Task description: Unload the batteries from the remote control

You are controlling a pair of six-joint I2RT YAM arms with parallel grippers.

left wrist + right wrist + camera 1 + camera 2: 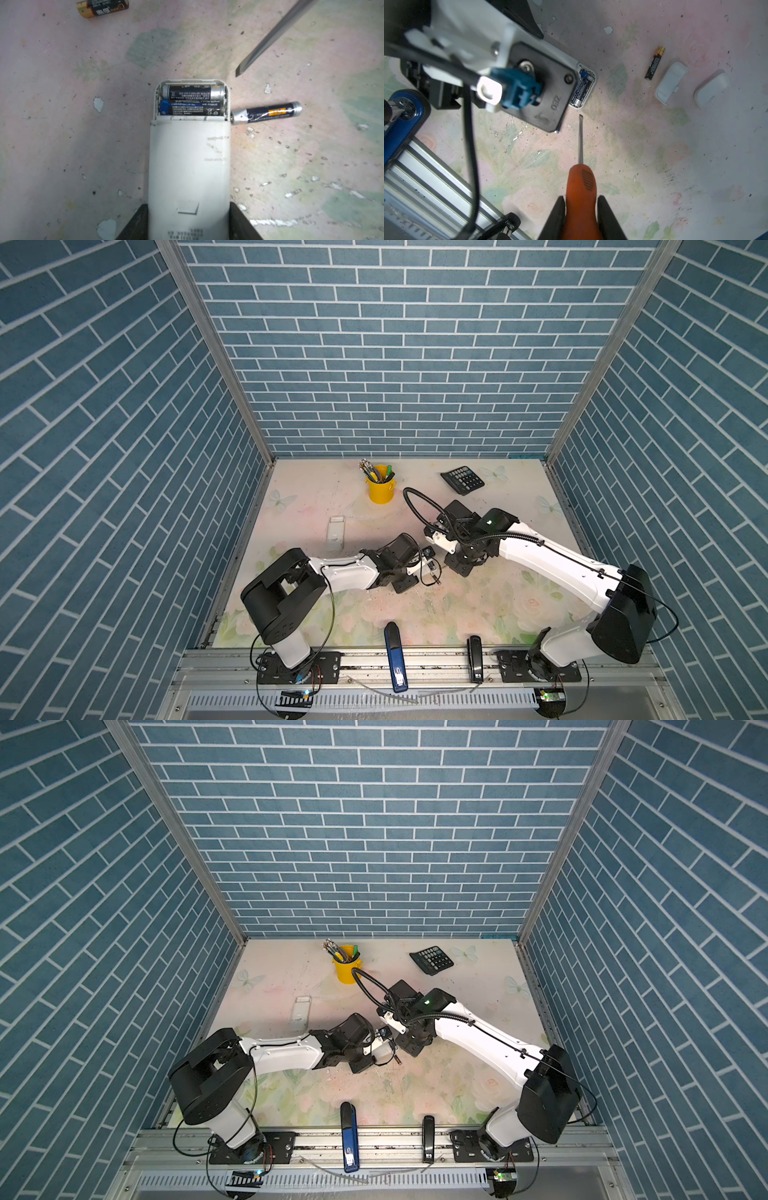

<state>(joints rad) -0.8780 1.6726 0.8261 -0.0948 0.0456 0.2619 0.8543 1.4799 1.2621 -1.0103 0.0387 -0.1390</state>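
Observation:
My left gripper [189, 209] is shut on the white remote control [189, 158], which lies back-up on the table. Its end compartment is open, with two batteries side by side inside it [193, 92]. A loose battery [267, 113] lies on the table, touching the remote's side. Another battery with a gold end [101, 8] lies farther off. My right gripper [581, 199] is shut on the orange handle of a screwdriver [580, 180]. Its flat tip [580, 117] hangs just short of the remote's open end [584, 87]. In both top views the two grippers [432, 568] [455, 566] meet mid-table.
Two white covers [671, 83] [712, 89] lie beside the gold-ended battery [655, 62]. A second white remote [336, 533] lies to the left. A yellow pen cup [380, 489] and a calculator [462, 480] stand at the back. A blue stapler [395, 655] and a black one [475, 657] sit on the front rail.

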